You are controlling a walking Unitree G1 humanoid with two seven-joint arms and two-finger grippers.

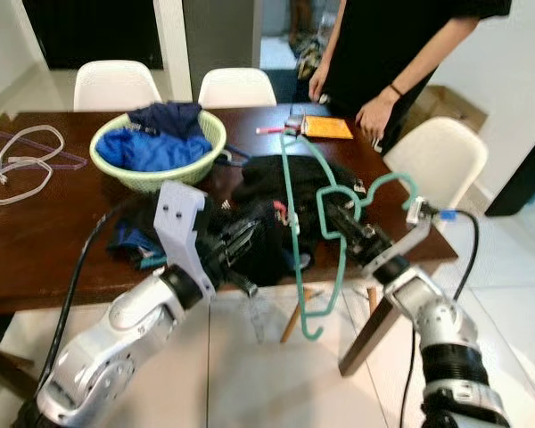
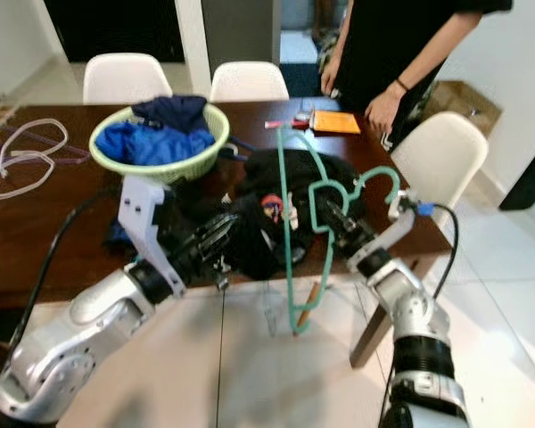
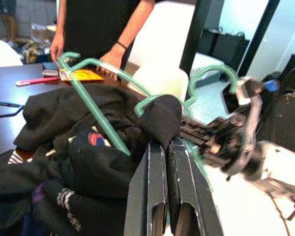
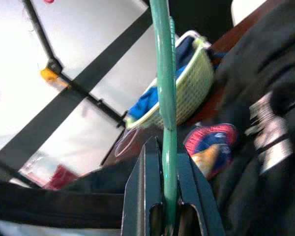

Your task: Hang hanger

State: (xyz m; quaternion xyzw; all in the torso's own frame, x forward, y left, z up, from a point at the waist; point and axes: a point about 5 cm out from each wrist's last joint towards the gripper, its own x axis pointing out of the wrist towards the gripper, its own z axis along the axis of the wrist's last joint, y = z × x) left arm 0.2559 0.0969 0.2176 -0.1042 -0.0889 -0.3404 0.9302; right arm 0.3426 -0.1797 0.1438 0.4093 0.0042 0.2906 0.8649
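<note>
The right gripper [image 1: 337, 217] is clamped on the green hanger [image 1: 296, 223], holding it upright above the front edge of the brown table [image 1: 36, 241], with its lower end hanging below the table edge. The left gripper [image 3: 163, 142] is closed on a fold of the black garment [image 1: 276, 196], which lies heaped on the table against the hanger. Behind it stand 1 green basket [image 1: 209, 125] of blue clothes, a white cable and a purple hanger at the left, and a person [image 1: 383, 45] at the far side.

a dining room around a dark table

we are looking over a dark wooden table [image 1: 36, 241] standing on a pale tiled floor [image 1: 250, 374], with white chairs [image 1: 116, 85] lining its far side and another white chair [image 1: 437, 152] sitting at its right end.
</note>
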